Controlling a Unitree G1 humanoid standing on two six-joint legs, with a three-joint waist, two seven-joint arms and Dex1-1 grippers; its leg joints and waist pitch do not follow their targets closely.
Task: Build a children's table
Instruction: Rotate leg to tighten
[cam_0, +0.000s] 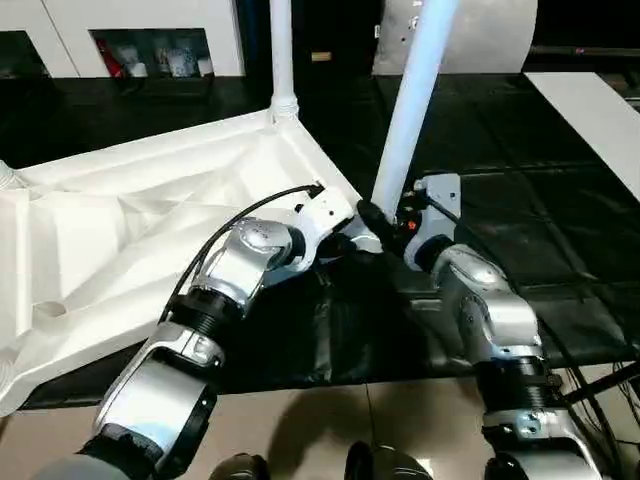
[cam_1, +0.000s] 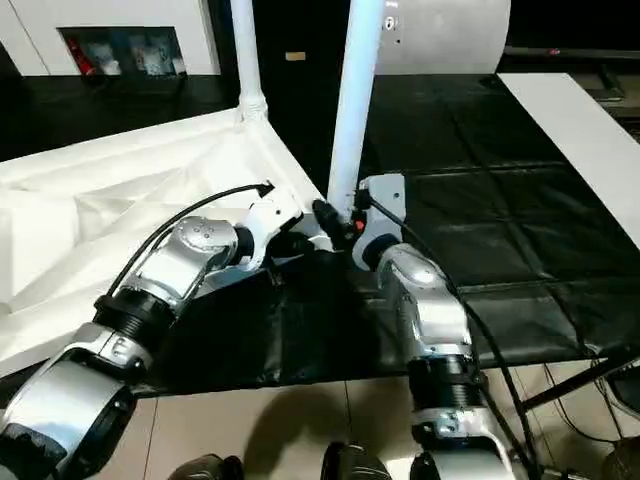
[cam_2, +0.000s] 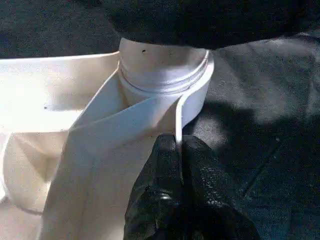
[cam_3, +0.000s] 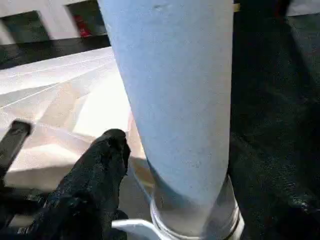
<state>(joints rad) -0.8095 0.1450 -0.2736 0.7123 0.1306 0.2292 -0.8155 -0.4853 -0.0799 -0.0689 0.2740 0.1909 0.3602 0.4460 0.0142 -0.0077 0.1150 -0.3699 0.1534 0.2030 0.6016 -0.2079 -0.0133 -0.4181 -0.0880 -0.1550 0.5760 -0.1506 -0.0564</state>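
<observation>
Black mat, both end effectors at leg base

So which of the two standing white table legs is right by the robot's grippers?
The near white plastic tube leg, leaning in the corner socket beside both grippers. The other upright leg stands in the far corner.

Upside-down table top sits left of the right tool; one leg stands right against it, another leg further behind.

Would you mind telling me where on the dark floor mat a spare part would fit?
The black mat lies bare between the near leg and the flat white board. The tabletop corner, where both pincers work, is crowded.
</observation>
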